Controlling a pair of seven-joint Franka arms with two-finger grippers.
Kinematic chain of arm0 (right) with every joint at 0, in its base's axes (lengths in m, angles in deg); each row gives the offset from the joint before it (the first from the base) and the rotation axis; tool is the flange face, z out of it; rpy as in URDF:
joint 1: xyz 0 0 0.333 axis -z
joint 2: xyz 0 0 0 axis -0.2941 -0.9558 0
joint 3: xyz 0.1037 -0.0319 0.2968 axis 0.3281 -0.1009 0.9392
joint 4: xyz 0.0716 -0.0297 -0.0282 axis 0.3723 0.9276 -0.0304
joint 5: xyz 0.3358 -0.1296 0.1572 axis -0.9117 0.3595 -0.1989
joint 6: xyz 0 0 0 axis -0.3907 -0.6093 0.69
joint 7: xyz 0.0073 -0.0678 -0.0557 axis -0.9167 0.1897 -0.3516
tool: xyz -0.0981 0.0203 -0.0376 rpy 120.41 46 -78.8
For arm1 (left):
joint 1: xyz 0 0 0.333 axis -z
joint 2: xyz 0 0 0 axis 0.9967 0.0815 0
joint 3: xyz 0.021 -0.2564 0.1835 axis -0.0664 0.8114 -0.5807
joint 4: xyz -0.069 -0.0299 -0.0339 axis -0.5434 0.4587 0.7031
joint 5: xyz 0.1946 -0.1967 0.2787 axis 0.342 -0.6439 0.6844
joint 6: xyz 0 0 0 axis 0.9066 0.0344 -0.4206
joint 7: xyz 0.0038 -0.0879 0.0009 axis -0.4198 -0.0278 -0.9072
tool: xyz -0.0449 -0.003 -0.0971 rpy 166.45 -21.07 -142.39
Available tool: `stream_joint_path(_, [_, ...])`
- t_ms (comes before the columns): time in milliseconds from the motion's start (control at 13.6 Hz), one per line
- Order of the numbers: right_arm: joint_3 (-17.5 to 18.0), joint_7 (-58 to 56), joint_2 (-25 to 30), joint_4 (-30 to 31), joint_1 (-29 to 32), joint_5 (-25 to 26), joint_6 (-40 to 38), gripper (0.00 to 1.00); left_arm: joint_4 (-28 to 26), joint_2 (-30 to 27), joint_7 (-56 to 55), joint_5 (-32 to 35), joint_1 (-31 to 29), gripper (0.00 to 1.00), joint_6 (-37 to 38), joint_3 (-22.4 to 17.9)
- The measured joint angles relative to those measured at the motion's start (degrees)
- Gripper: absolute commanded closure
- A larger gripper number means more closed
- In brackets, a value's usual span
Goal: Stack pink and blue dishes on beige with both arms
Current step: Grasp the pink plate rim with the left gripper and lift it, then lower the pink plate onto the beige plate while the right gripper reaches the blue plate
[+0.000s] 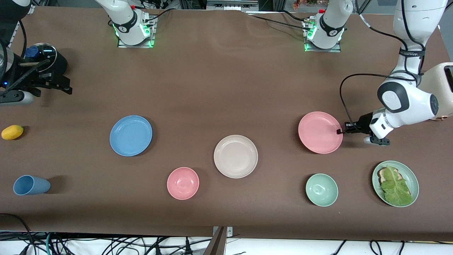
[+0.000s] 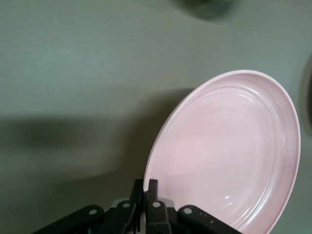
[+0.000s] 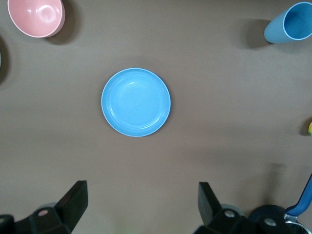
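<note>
Matte pink plate (image 1: 319, 132) hung above my bench (image 1: 226, 88), its rim pinched by my left hand (image 1: 340, 131). I held the right hand (image 3: 141, 204) spread wide above the round blue plate (image 1: 130, 135); between them sat the shallow beige plate (image 1: 235, 156).

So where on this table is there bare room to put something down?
Widest bare stretch: between the arm bases and the blue plate, beige plate and pink plate. More crowded nearer the camera: pink bowl, green bowl, lettuce plate.
</note>
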Motion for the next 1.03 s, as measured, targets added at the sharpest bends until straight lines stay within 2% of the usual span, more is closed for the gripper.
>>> stream_joint_path(367, [-0.2,0.0,-0.5,0.0,0.3,0.0,0.0,0.0,4.9,0.1,-15.4,0.0,4.1,1.0,-0.1,5.3])
stream_joint_path(588, [-0.3,0.0,-2.7,0.0,0.3,0.0,0.4,0.0,8.0,1.3,-22.6,0.0,8.0,1.0,-0.5,5.8])
stream_joint_path(1029, [-0.2,-0.1,-8.0,0.0,0.3,0.0,2.7,0.0,12.9,6.5,-36.8,0.0,17.9,1.0,-6.5,6.0])
